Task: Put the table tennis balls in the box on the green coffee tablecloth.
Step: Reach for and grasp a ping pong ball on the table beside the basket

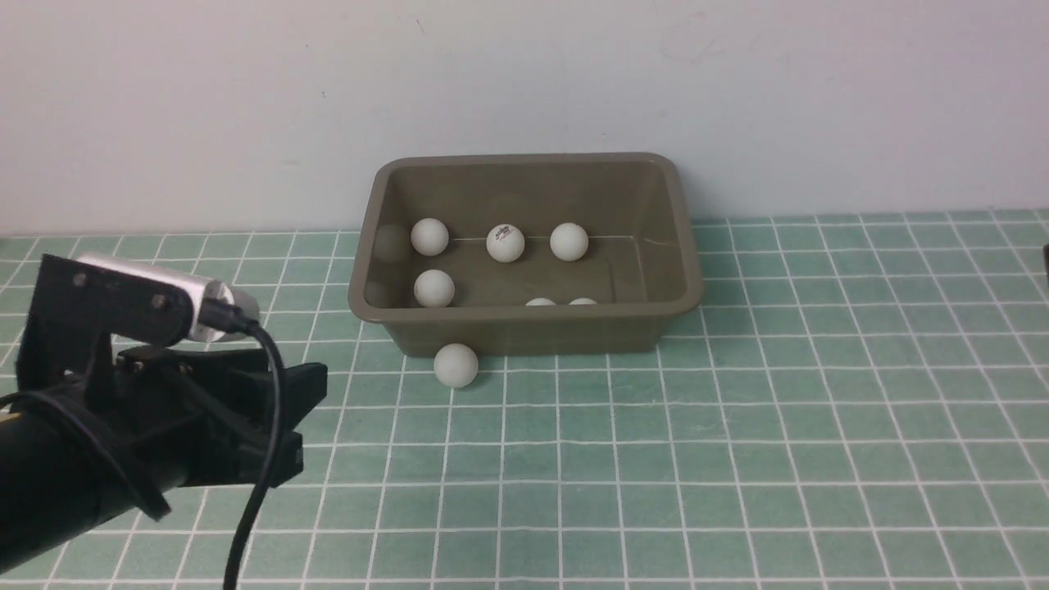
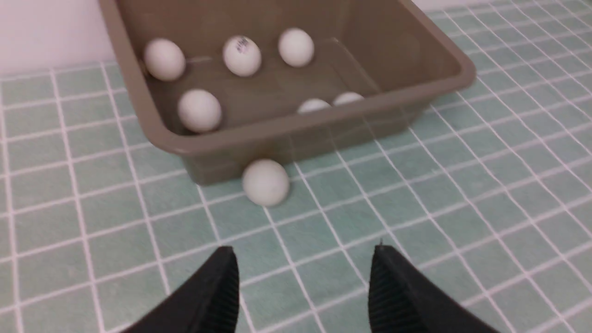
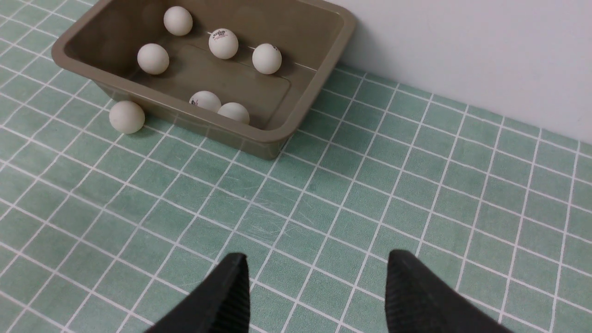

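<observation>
The olive-brown box [image 1: 574, 332] stands on the green tablecloth [image 1: 737, 451] against the back wall. Several white table tennis balls lie inside it, one with a dark logo [image 1: 506, 242]. One ball [image 1: 456, 365] lies outside on the cloth, touching the box's front wall near its left corner. My left gripper [image 1: 303, 422] is open and empty, well above the cloth at the front left; in the left wrist view [image 2: 304, 252] the loose ball [image 2: 266, 181] lies ahead of its fingers. My right gripper [image 3: 319, 256] is open and empty, over bare cloth well away from the box [image 3: 323, 69] and the loose ball [image 3: 126, 116].
A plain white wall rises right behind the box. The cloth spreads over the whole table in front of and beside the box. A dark sliver [image 1: 1046, 266] shows at the front view's right edge.
</observation>
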`<action>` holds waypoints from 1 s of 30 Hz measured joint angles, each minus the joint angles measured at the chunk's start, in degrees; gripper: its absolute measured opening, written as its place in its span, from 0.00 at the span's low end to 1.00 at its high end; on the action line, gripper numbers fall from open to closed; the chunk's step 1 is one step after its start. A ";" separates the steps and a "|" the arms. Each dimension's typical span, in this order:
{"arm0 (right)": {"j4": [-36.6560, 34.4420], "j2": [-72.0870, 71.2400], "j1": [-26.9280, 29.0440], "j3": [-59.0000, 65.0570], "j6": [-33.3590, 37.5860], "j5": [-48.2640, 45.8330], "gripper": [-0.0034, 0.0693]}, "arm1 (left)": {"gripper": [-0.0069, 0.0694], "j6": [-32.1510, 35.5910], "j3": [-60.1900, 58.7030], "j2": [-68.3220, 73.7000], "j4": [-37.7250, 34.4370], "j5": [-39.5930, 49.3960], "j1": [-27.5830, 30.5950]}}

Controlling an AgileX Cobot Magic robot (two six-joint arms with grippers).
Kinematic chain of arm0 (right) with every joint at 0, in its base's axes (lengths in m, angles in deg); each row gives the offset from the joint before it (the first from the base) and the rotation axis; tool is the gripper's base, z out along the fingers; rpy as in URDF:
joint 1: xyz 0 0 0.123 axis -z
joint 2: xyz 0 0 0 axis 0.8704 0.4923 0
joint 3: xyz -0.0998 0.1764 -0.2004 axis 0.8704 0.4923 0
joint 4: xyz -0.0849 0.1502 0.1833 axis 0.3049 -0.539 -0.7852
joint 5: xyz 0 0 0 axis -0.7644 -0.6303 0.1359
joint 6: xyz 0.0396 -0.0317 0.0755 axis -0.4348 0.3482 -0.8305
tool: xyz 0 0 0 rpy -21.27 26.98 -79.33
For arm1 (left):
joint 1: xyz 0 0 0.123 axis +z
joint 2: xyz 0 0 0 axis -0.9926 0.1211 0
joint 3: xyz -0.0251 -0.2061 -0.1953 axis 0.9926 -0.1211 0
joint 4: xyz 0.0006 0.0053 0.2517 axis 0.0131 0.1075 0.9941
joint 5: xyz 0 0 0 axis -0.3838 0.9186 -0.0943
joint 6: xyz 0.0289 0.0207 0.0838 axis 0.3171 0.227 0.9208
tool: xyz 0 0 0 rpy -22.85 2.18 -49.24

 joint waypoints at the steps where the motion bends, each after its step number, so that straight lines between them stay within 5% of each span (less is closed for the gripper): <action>1: 0.00 0.00 0.00 0.00 0.00 0.12 0.56 | 0.55 6.05 0.00 1.59 -5.01 -1.44 -0.76; 7: -0.25 0.00 0.00 0.00 0.00 0.24 0.56 | 0.55 28.35 0.12 11.18 -21.33 -1.03 -3.13; 12: -1.54 0.00 0.00 0.00 0.00 0.24 0.56 | 0.55 33.45 1.16 17.27 -22.55 1.00 -3.31; 20: -2.62 0.00 0.00 0.00 0.00 0.24 0.56 | 0.55 32.72 1.19 17.93 -22.71 7.00 -3.31; 25: -2.62 0.00 0.00 0.00 0.00 0.24 0.56 | 0.55 30.22 1.25 17.93 -21.60 24.84 -3.31; 30: -1.92 0.00 0.00 0.00 0.00 0.24 0.56 | 0.55 12.20 1.59 17.93 -5.26 33.31 -3.41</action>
